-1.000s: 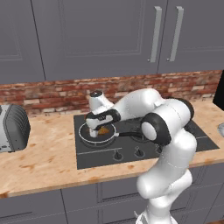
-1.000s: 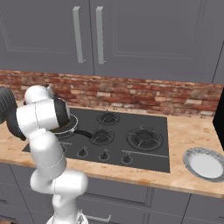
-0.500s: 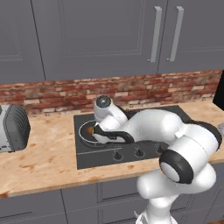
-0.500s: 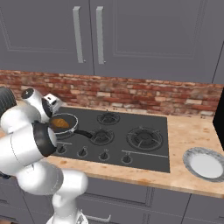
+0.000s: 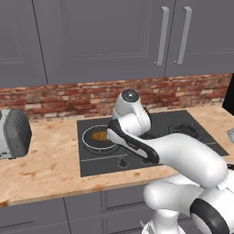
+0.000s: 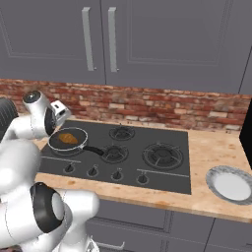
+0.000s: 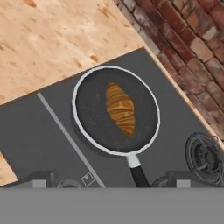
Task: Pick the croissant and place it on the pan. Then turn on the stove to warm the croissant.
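The croissant (image 7: 119, 108) lies golden-brown in the middle of the pan (image 7: 78, 87), free of any grip. The pan stands on the front left burner of the black stove (image 7: 39, 127), its black handle (image 7: 139, 175) pointing toward the hand. My gripper (image 7: 111, 181) hangs above the handle side of the pan, open, its fingertips (image 7: 41, 178) set wide with nothing between them. From the base, the croissant (image 5: 99, 135) in the pan (image 5: 89, 142) shows left of my arm, and the croissant (image 6: 68, 139) sits just below my wrist. A row of knobs (image 6: 117, 174) runs along the stove's (image 6: 162, 177) front.
A ribbed toaster (image 5: 13, 132) stands on the wooden counter (image 5: 45, 169) at the far left. A white plate (image 6: 231, 183) lies on the counter right of the stove. A brick backsplash (image 6: 147, 106) and grey cabinets close the back. Other burners (image 6: 162, 155) are bare.
The arm has swung round and the hand has lifted off the pan. The croissant stays lying in the pan, and the jaws remain wide.
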